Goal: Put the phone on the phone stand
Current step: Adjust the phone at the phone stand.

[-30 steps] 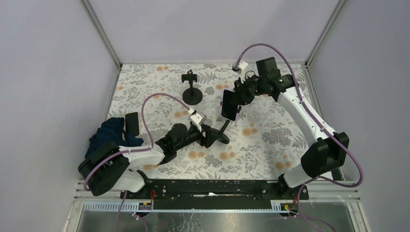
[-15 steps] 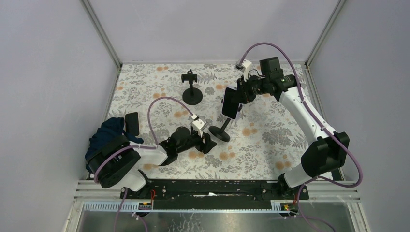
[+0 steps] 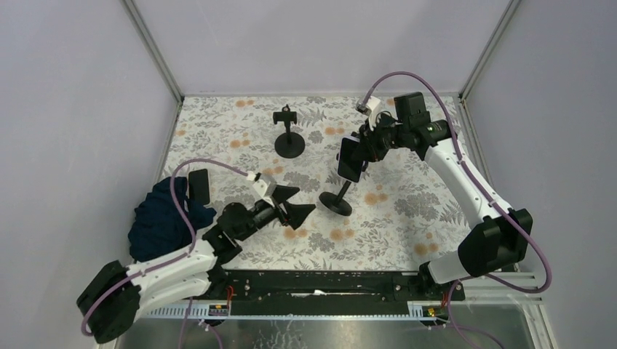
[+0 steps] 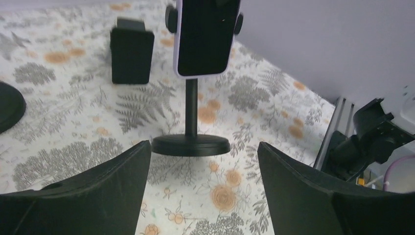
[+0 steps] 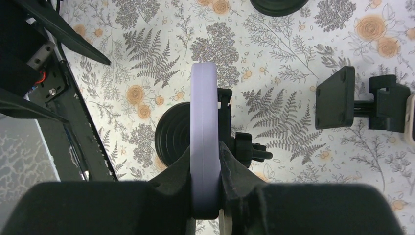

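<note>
The phone [image 3: 349,160], in a lilac case with a dark screen, stands upright at the top of the black phone stand [image 3: 335,204]. My right gripper [image 3: 361,151] is shut on it; in the right wrist view the fingers [image 5: 182,169] pinch the phone's [image 5: 204,107] front and back, and its back rests against the stand's cradle [image 5: 226,115]. In the left wrist view the phone [image 4: 205,36] sits above the pole and round base [image 4: 190,145]. My left gripper [image 3: 297,209] is open and empty, just left of the base, not touching it.
A second black stand [image 3: 289,145] rises at the far middle. A dark blue cloth [image 3: 161,219] lies near left with a black slab [image 3: 198,187] against it. A black rectangular block [image 4: 131,56] stands beyond the stand. The frame rail [image 3: 320,280] runs along the near edge.
My left gripper has let go of the stand's base, moved up and a little left and opened wider. The right gripper has hardly moved with the phone.
</note>
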Controlling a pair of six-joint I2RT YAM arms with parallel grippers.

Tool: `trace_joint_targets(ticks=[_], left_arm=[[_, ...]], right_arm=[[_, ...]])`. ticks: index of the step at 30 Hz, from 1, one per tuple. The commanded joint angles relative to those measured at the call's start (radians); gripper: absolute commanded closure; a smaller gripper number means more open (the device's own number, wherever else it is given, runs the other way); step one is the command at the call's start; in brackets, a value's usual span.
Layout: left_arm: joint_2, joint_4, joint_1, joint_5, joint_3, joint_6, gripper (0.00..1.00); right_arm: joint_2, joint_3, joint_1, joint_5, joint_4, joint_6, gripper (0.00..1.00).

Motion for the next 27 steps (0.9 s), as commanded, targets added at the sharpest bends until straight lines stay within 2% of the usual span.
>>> trace_joint_targets(ticks=[1, 3, 7, 15, 19, 27], left_arm=[[-0.089, 0.009, 0.01, -0.047, -0.045, 0.025, 0.09], [-0.06, 0.116, 0.01, -0.029, -0.06, 0.085, 0.03], [0.11, 0.35, 0.031, 0.06, -0.074, 0.185, 0.01], [0.503, 0.755, 0.181, 0.361, 0.012, 0.124, 0.07], [0.621, 0.795, 0.226, 0.481, 0.104, 0.065, 0.1], [0.766, 0.778, 0.226, 0.566, 0.208, 0.087, 0.1]], right_arm=[[-0.075, 0.024, 0.004, -0.118, 0.093, -0.088, 1.0], [-0.077, 0.031, 0.012, -0.142, 0.085, -0.14, 1.0], [-0.085, 0.028, 0.017, -0.211, 0.072, -0.244, 1.0], [-0.077, 0.038, 0.018, -0.327, -0.032, -0.459, 1.0], [-0.077, 0.043, 0.019, -0.352, -0.074, -0.534, 1.0], [-0.074, 0.046, 0.024, -0.37, -0.113, -0.592, 1.0]])
